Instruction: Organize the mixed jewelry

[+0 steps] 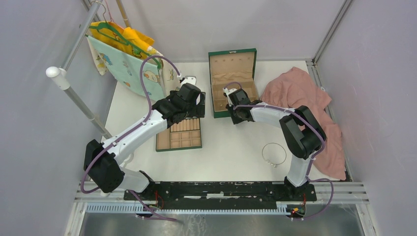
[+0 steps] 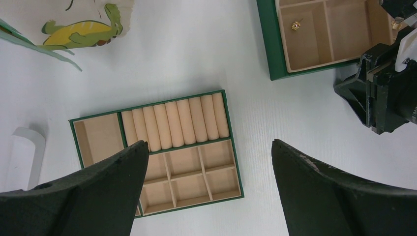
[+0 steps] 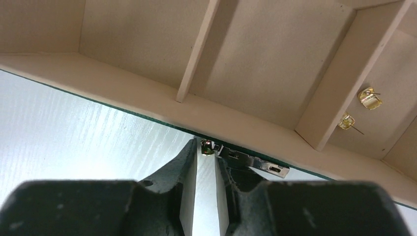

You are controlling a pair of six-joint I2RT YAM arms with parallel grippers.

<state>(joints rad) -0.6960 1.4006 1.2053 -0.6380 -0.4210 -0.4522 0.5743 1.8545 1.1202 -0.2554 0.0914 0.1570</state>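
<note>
Poised at a gold piece (image 3: 207, 146) with nearly shut tips, the right hand (image 3: 205, 150) hung at the front rim of the box (image 3: 123, 88), two earrings (image 3: 370, 98) lying in a compartment beyond, while the left hand (image 2: 209, 143) gaped empty over the tray (image 2: 187, 172) and the hoop (image 1: 274, 154) lay on the bench (image 1: 231, 152).

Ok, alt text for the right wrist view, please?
The right end effector is poised at a tiny gold piece just outside the front wall of the green box, beside a metal clasp. Two gold earrings lie in a tan compartment at right.
</note>
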